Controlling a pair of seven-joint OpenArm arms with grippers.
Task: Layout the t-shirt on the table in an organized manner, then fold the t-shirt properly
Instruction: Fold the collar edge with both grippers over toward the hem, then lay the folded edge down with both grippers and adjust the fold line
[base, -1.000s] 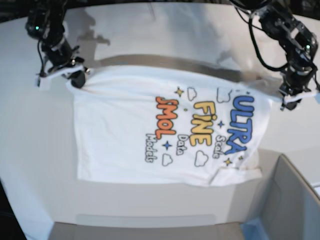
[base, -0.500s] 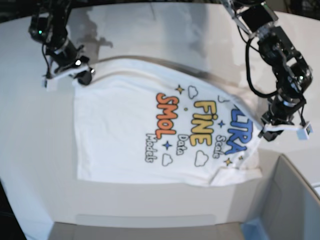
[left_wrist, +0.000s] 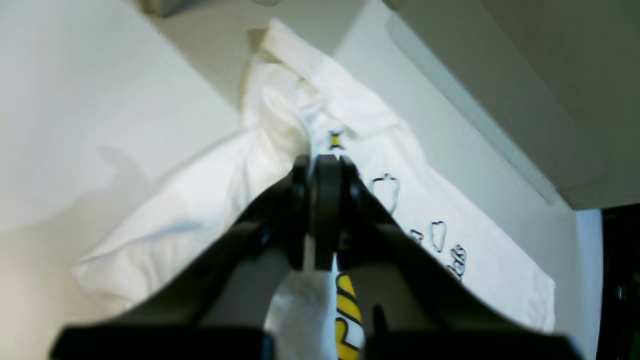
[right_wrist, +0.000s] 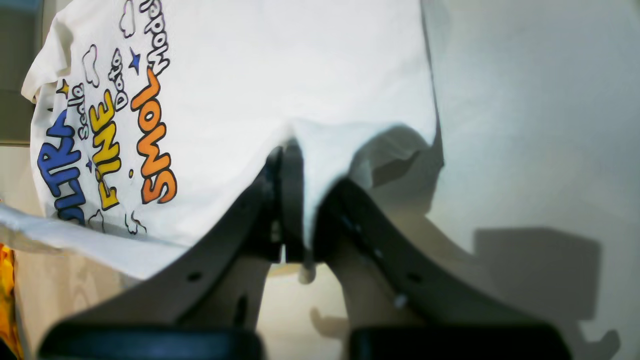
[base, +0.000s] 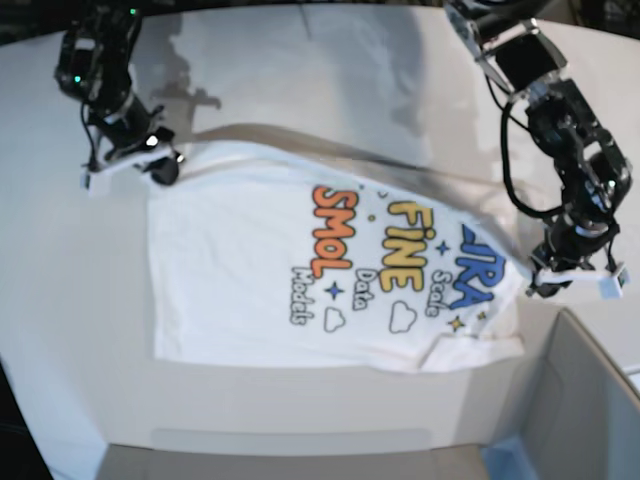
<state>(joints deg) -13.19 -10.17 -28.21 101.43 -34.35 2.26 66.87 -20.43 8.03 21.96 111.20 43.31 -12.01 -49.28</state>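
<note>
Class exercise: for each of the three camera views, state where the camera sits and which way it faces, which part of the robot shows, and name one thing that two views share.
Base: overhead, looking down on the table; both arms show.
Left wrist: on the left arm, facing along the left claw, shut on the t-shirt.
Right wrist: on the right arm, facing along the right claw, shut on the shirt's plain edge.
Shared: the orange SMOL print shows in the base and right wrist views.

Bright, even overhead lighting; the white counter (base: 60, 300) appears slightly washed out, with soft arm shadows at its far side. In both wrist views each end effector (left_wrist: 322, 170) is dark and out of focus in the foreground, casting a soft shadow; the t-shirt (right_wrist: 280, 75) print remains sharp.
</note>
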